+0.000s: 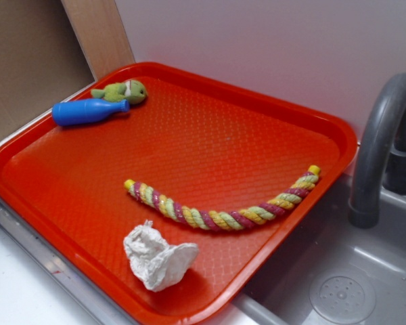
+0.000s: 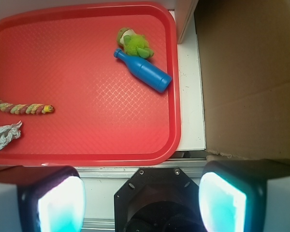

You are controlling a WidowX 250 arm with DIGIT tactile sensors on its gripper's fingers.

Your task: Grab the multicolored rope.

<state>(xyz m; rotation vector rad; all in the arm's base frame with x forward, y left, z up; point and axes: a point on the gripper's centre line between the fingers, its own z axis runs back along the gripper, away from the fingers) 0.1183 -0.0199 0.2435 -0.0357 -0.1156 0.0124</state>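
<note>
The multicolored rope (image 1: 223,206) lies curved on the red tray (image 1: 210,128), just beyond the crumpled paper wad (image 1: 159,257) — the wrist view cuts off all but one end. The pincer (image 2: 142,200) stands wide, empty, off the tray's edge — unseen in the exterior view.

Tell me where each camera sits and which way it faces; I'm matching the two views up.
Exterior: off the tray's corner, looking obliquely down at the multicolored rope; sink beside; no robot visible.
Wrist: above the tray's edge, looking straight down; open end effector fingers frame the bottom.
Shared: rope, paper wad, blue bottle, green plush toy.
</note>
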